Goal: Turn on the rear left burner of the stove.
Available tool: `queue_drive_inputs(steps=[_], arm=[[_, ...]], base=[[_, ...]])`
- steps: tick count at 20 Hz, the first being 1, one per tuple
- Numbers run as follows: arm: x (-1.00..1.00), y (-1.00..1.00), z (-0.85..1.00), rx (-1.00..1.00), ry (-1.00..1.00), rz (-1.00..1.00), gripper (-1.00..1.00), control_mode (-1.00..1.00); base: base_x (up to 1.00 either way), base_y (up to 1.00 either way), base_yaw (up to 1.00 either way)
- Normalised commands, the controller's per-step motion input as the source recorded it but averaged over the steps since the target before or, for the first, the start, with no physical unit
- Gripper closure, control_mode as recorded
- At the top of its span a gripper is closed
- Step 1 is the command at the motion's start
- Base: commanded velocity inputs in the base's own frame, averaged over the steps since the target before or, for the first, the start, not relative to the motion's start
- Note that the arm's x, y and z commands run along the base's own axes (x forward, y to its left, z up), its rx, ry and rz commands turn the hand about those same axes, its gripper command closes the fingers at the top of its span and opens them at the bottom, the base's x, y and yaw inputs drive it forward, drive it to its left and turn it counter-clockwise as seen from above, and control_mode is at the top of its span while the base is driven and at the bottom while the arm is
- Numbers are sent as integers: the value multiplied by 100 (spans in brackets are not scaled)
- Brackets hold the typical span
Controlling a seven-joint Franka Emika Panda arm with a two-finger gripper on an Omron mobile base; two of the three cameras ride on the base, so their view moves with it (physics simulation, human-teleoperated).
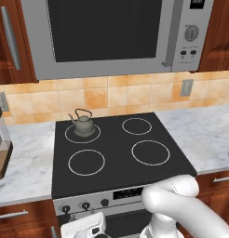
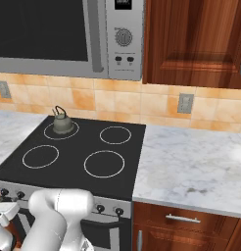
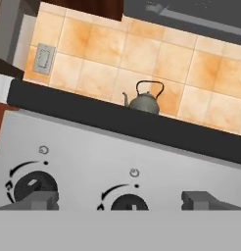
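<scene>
Hovering wide open and empty before the stove's [image 1: 121, 158] silver front panel, the gripper [image 3: 120, 200] brackets a black knob [image 3: 129, 202]. A grey kettle [image 1: 83, 123] sits on the dark rear left burner [image 1: 70, 135].

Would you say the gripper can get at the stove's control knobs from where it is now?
Probably yes. The open gripper faces the stove front panel straight on, with one knob sitting between its fingertips and another knob by the left one; nothing lies between them.
</scene>
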Motion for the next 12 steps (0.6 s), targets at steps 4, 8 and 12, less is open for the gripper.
queue_drive_inputs(steps=[4, 8, 12], arm=[[1, -1, -17, 5, 0, 0, -100, -100], [10, -4, -2, 9, 0, 0, -100, -100], [14, -8, 0, 11, 2, 0, -100, -100]], base=[[0, 0, 0], [0, 0, 0], [0, 0, 0]])
